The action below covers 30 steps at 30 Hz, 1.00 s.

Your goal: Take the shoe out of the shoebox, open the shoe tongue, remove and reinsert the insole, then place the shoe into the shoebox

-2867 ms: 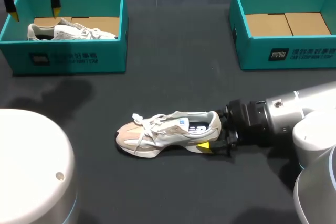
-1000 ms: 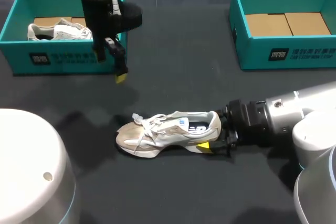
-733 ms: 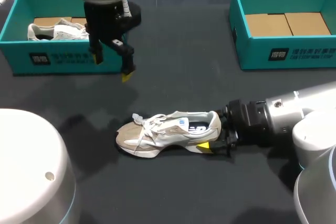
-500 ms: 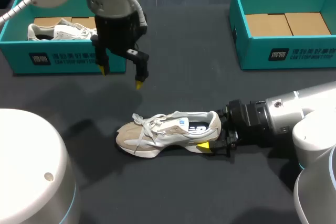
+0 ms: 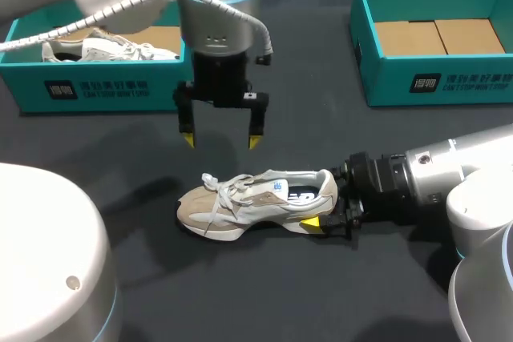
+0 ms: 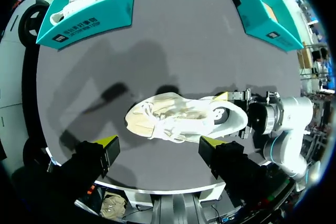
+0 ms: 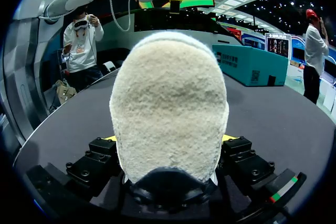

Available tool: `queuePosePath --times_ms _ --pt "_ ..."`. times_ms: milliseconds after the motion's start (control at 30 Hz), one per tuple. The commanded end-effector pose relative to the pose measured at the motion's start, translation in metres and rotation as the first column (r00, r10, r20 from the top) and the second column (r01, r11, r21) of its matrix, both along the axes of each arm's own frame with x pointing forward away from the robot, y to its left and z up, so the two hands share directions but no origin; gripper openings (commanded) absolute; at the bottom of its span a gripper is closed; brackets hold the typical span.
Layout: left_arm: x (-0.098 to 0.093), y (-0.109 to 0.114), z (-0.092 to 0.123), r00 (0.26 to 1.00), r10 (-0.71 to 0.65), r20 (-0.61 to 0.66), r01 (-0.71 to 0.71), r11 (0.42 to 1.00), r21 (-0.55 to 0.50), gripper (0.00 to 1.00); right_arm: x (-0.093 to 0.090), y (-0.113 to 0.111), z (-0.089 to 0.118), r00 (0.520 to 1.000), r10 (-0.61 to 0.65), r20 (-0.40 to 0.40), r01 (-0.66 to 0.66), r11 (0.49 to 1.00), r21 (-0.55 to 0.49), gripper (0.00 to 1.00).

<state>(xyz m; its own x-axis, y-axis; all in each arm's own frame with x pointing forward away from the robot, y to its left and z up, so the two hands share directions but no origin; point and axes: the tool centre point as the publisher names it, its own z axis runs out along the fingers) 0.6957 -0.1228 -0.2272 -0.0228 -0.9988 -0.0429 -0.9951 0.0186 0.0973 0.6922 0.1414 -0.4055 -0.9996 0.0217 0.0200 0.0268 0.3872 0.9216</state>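
Above the beige suede sneaker (image 5: pixel 240 207) my left gripper (image 5: pixel 220 141) hangs wide open, right gripper (image 7: pixel 169 139) clamping its heel (image 5: pixel 327 186); descending skewed, I could snag laces (image 5: pixel 218 191), not tongue (image 5: pixel 271 187).

The left arm (image 5: pixel 216 6) has a smooth white casing with a thin light-blue ring, and a ribbed white cable (image 5: pixel 120 7) runs beside it. Its wrist is black. The left gripper (image 5: pixel 220 141) has two black fingers with yellow tips. The right arm (image 5: pixel 441 170) is made of silver-white cylinders and ends in a black ribbed collar. The right gripper (image 7: pixel 169 138) has black finger blocks (image 7: pixel 92 163) with round screws and a red, white and green stripe (image 7: pixel 283 190).
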Motion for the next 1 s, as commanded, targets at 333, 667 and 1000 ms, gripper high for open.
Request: queuePosePath --times_ms 333,667,1000 --pt "-0.006 -0.046 -0.030 0.997 0.070 -0.017 -0.069 0.995 0.075 1.00 0.000 0.004 -0.001 1.000 -0.001 -0.001 0.001 1.000 -0.005 0.00" --pt "-0.014 -0.067 -0.047 1.000 0.028 -0.009 -0.027 0.996 0.087 1.00 0.000 0.004 -0.001 1.000 -0.001 -0.001 0.001 1.000 -0.005 0.00" --pt "-0.013 -0.081 -0.068 0.999 0.046 -0.003 -0.045 0.990 0.133 1.00 0.000 0.004 -0.001 1.000 -0.001 -0.001 0.001 1.000 -0.005 0.00"
